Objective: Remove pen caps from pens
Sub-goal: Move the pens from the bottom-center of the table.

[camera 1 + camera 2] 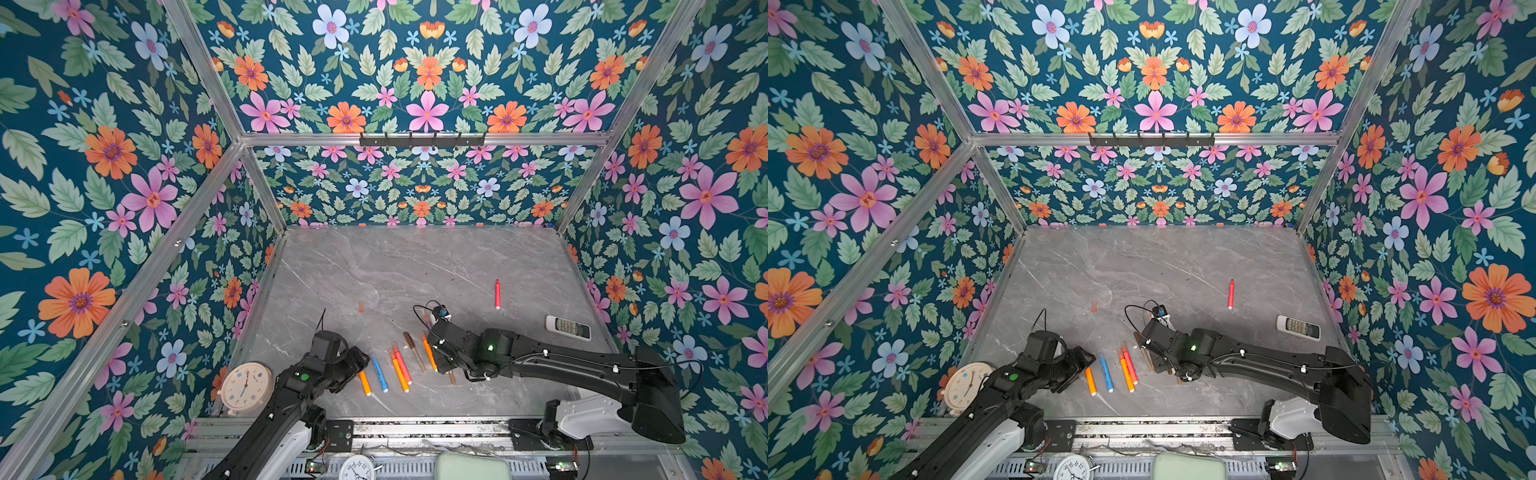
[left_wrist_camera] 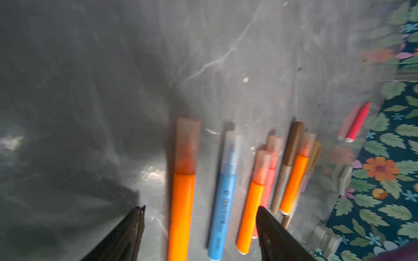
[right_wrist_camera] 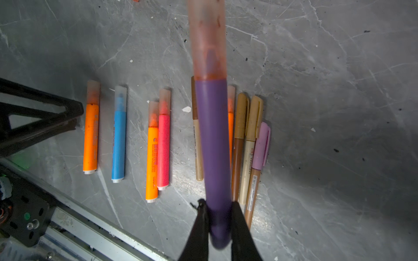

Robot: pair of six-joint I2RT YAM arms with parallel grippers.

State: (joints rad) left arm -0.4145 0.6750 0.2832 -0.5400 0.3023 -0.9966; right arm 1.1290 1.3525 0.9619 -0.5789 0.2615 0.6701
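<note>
**Right gripper clamps a purple pen; left gripper spread over the row**

The right gripper [image 3: 218,204] is closed tight on the lower barrel of a purple pen [image 3: 213,140], which wears a translucent orange-red cap [image 3: 208,40]. The left gripper [image 2: 201,207] has its fingers wide apart and grips nothing. It sits over an orange pen [image 2: 182,210] and a blue pen [image 2: 222,203].

These two lie in a row of capped pens on the grey marble tabletop [image 1: 415,266], which is veined white and flecked with dark specks. A loose cap [image 1: 361,306] lies beyond the row, and a red pen [image 1: 497,294] lies well apart. A white remote [image 1: 567,327] is near the right wall and a cream clock [image 1: 247,388] sits at the left corner. Floral wallpaper [image 1: 104,187] on aluminium framing [image 1: 415,139] encloses the table.
</note>
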